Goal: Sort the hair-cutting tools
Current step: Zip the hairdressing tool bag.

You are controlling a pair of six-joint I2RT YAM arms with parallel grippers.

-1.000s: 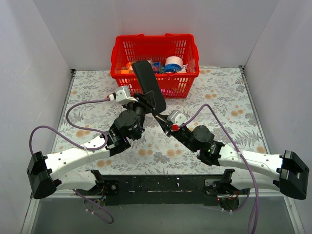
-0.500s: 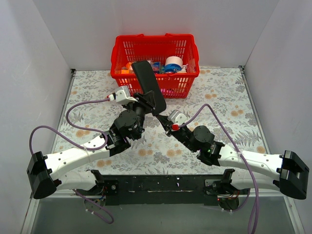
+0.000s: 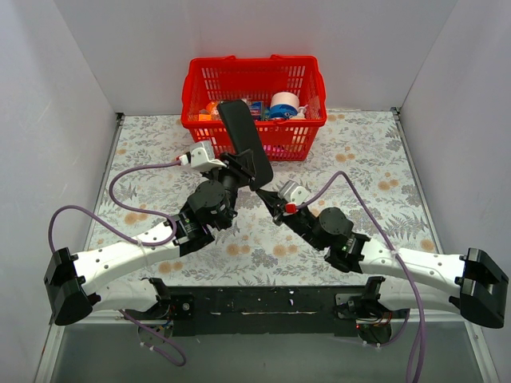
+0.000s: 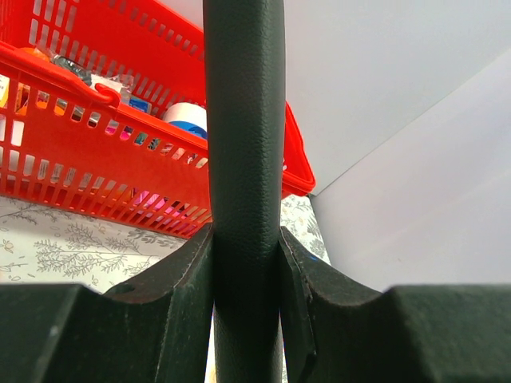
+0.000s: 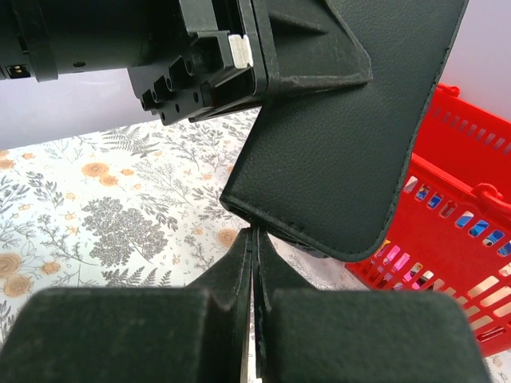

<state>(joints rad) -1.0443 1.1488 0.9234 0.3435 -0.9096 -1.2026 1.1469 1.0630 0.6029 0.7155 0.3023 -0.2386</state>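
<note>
Top view: lower end of the black pouch (image 3: 243,144) was in plain view at the right gripper's fingertips. Items in the red basket (image 3: 200,88) were partly covered by the pouch.

Left wrist view: the pouch showed edge-on, cut off at top and bottom of frame — its faces were out of sight.

Right wrist view: the pouch's upper right corner and the basket's right part ran out of frame. The right gripper (image 5: 254,233) met the pouch's lower edge — whether it pinched any of it could not be told.
</note>
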